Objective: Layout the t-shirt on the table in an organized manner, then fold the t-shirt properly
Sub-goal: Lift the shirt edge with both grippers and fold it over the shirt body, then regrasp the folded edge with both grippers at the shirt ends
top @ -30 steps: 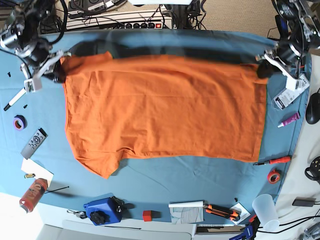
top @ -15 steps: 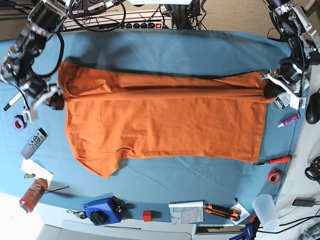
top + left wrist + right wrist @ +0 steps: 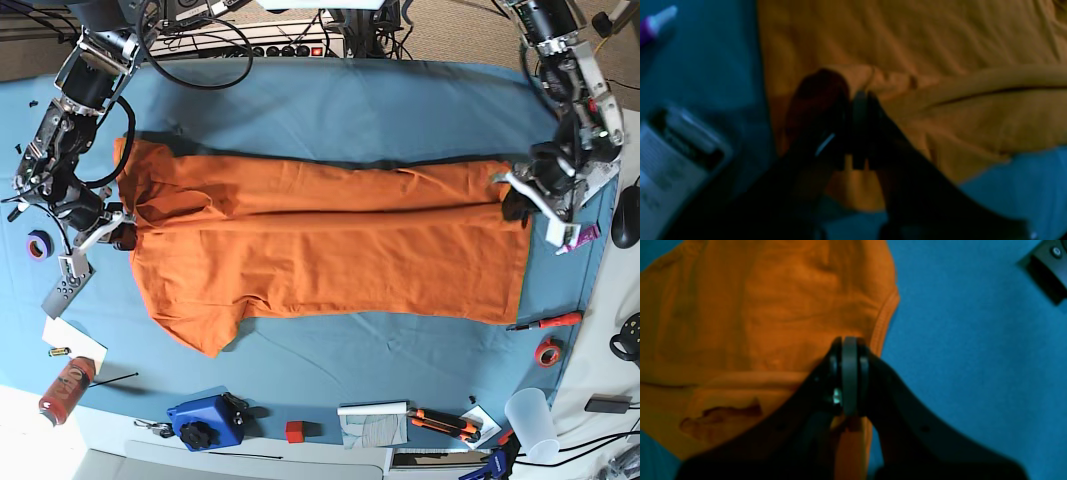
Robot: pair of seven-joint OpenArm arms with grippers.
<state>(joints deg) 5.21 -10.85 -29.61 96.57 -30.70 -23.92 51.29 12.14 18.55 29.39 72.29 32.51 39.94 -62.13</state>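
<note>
The orange t-shirt (image 3: pixel 330 240) lies spread across the middle of the blue-covered worktop (image 3: pixel 330 100), its upper part doubled over into a long fold that runs from the left side of the base view to the right.

The left end effector (image 3: pixel 515 203), at the right of the base view, is pinched closed on the t-shirt's edge; in the left wrist view a bunched roll of orange cloth sits between its dark fingers (image 3: pixel 870 110), though that view is dim and blurred, so how much cloth is caught is hard to say.

The right end effector (image 3: pixel 118 232), at the left of the base view, is also closed tight, its fingers (image 3: pixel 849 373) pressed together at the shirt's hemmed edge with orange cloth between them.

A purple-capped tube (image 3: pixel 578 240) lies just beside the left end effector, and a grey remote (image 3: pixel 68 285) lies near the right one.
</note>
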